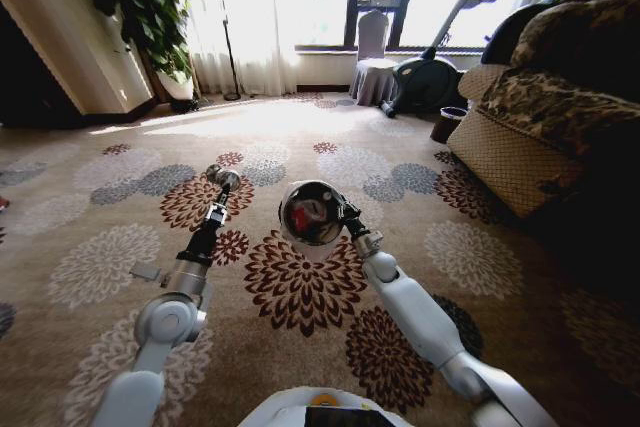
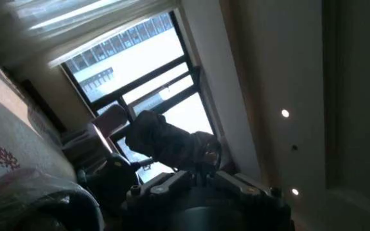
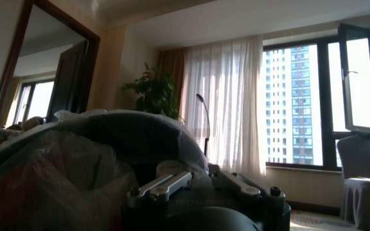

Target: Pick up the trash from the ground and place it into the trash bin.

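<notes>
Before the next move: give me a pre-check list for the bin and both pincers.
1. Right pincer gripping trash bin at its rim: ok.
2. Bin upright: not ok, it is lifted and its mouth is tipped toward the head camera.
3. Left pincer shut on silvery foil ball: ok.
4. Foil ball over bin mouth: not ok, it is beside the bin.
5. Bag liner in place: ok.
6. Carpet cleared of litter: cannot tell.

The left tool [image 2: 201, 185] points toward a dark-framed window [image 2: 140, 72], its base links visible in the foreground. A plastic-lined bin rim [image 2: 37, 197] sits beside it. 2 ceiling lights [image 2: 285, 113] are lit.
</notes>
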